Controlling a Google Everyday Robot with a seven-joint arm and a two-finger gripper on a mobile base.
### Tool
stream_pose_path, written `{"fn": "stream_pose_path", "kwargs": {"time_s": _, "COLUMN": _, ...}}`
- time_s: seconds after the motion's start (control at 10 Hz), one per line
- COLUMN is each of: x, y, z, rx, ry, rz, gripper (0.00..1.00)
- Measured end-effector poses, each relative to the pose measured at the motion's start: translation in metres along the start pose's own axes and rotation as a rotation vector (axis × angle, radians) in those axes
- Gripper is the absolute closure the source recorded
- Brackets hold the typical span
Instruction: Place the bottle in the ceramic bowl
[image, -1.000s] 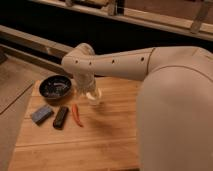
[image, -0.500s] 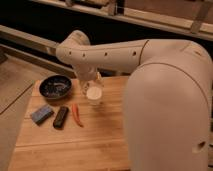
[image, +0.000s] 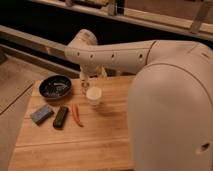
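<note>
Wooden table (image: 100, 142) bears the bottle (image: 93, 95) well below the claw (image: 83, 84).

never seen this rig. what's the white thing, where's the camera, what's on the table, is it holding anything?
The big white shape is the robot's one arm, reaching in from the right. At its end a two-finger gripper hangs high over the wooden table, behind the bottle in the picture. There is only one camera; it looks down on the table past the arm, and where it is mounted is not known. On the table: the dark ceramic bowl, the small cream-white bottle standing upright to its right, a red chili pepper, a black block and a blue block. The gripper is open and holds nothing; the bottle stands on the table well below it.
</note>
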Motion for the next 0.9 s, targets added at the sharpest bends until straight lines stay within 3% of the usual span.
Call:
{"fn": "stream_pose_path", "kwargs": {"time_s": 0.2, "x": -0.005, "y": 0.008, "z": 0.009, "rx": -0.047, "ry": -0.016, "rz": -0.003, "gripper": 0.35}}
{"fn": "stream_pose_path", "kwargs": {"time_s": 0.5, "x": -0.007, "y": 0.047, "z": 0.005, "rx": -0.136, "ry": -0.042, "rz": -0.066, "gripper": 0.35}}
{"fn": "stream_pose_path", "kwargs": {"time_s": 0.7, "x": -0.006, "y": 0.062, "z": 0.002, "rx": -0.148, "ry": -0.052, "rz": -0.118, "gripper": 0.35}}
{"fn": "stream_pose_path", "kwargs": {"time_s": 0.9, "x": -0.004, "y": 0.062, "z": 0.005, "rx": -0.135, "ry": -0.046, "rz": -0.141, "gripper": 0.35}}
